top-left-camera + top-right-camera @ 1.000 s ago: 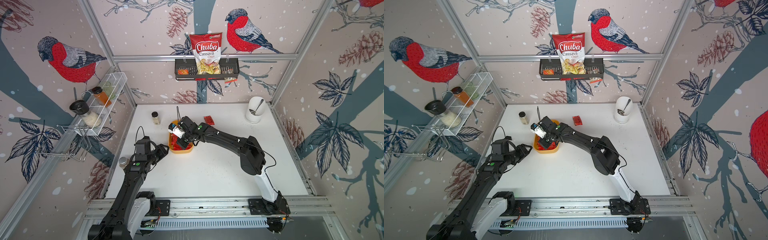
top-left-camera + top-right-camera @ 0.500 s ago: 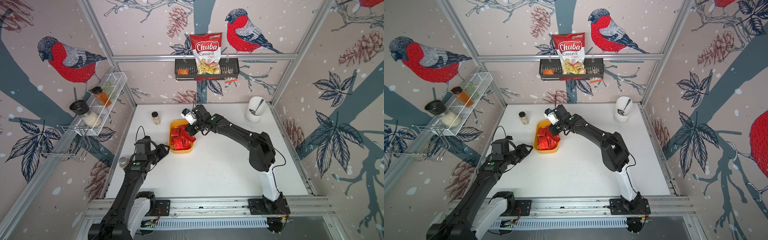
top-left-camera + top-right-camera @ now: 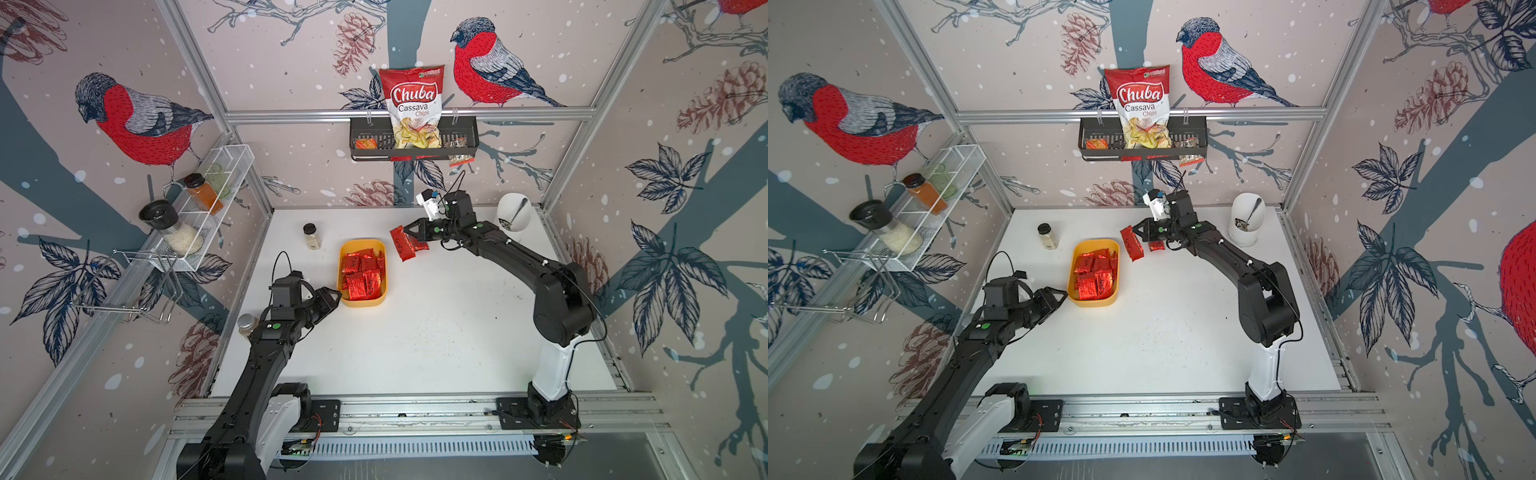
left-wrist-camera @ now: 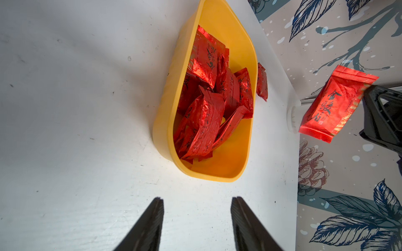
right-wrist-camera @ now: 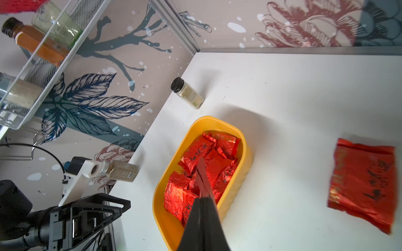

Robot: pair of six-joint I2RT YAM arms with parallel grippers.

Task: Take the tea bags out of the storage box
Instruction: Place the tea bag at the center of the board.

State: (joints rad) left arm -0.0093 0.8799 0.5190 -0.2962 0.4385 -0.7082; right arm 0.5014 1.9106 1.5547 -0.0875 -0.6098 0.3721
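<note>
right gripper [image 3: 410, 233] clamps one tea bag [image 3: 402, 248] beside the storage box [image 3: 360, 302]; another tea bag [image 3: 1156, 246] lies on the table beside it; most tea bags [image 3: 362, 272] are inside; left gripper [image 3: 335, 296] apart, empty.

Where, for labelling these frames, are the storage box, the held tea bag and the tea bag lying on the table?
storage box [image 3: 363, 302]: in a top view, near yellow wall.
held tea bag [image 3: 401, 249]: in a top view, foil middle.
tea bag on table [image 5: 363, 184]: right wrist view, foil middle.

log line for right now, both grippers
right gripper: shut on tea bag, outside storage box | left gripper: open | box: bags inside | loose bag: on table
</note>
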